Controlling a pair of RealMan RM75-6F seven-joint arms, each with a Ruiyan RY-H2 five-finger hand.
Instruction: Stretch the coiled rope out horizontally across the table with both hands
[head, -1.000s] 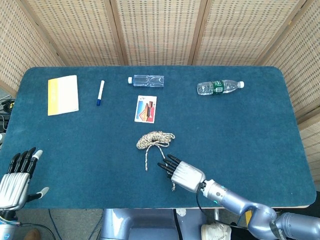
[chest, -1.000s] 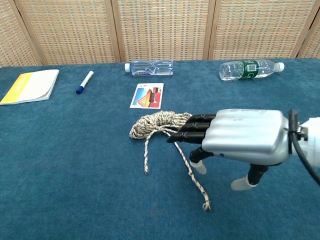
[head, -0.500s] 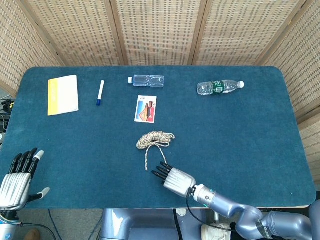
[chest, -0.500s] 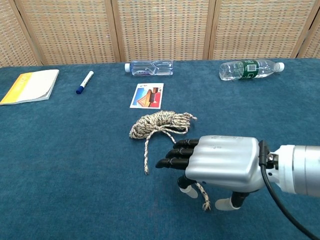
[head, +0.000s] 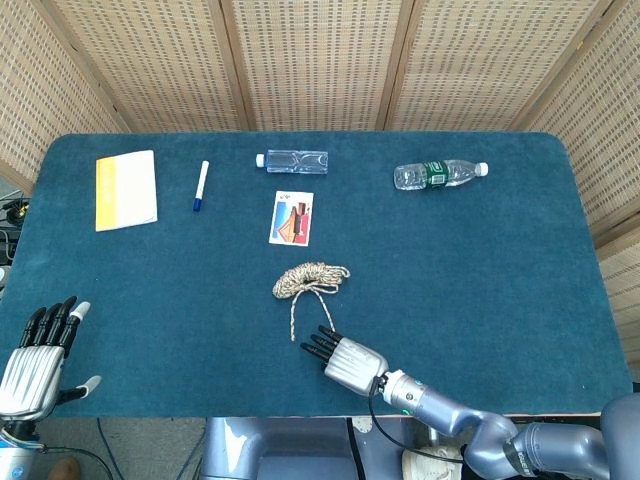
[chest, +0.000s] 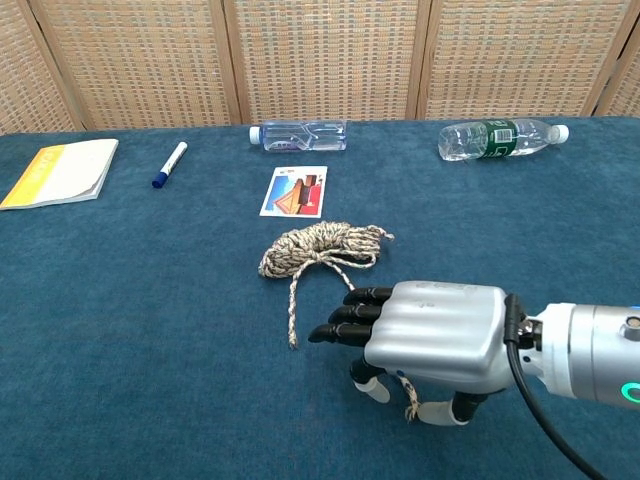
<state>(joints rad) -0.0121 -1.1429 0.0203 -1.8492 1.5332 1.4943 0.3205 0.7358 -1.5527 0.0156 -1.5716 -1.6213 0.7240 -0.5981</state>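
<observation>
The rope (head: 310, 277) (chest: 320, 248) lies in a loose coil at the middle of the blue table (head: 480, 280). Two loose tails run from it toward the near edge. My right hand (head: 345, 358) (chest: 430, 335) hovers low over the right tail, palm down, its fingers (chest: 345, 318) stretched out toward the left. The tail's frayed end (chest: 408, 402) shows under the palm and nothing is gripped. My left hand (head: 35, 350) hangs by the table's near left corner with its fingers apart and empty; the chest view does not show it.
Along the far side lie a yellow notebook (head: 126, 189) (chest: 60, 172), a pen (head: 201, 185) (chest: 169, 164), a clear bottle (head: 292, 160) (chest: 298, 135) and a green-labelled bottle (head: 438, 174) (chest: 500, 138). A picture card (head: 291, 218) (chest: 294, 191) sits just behind the coil.
My right hand has drawn back from the coil toward the near edge and sunk lower over the tail's end. The rope and left hand have stayed put.
</observation>
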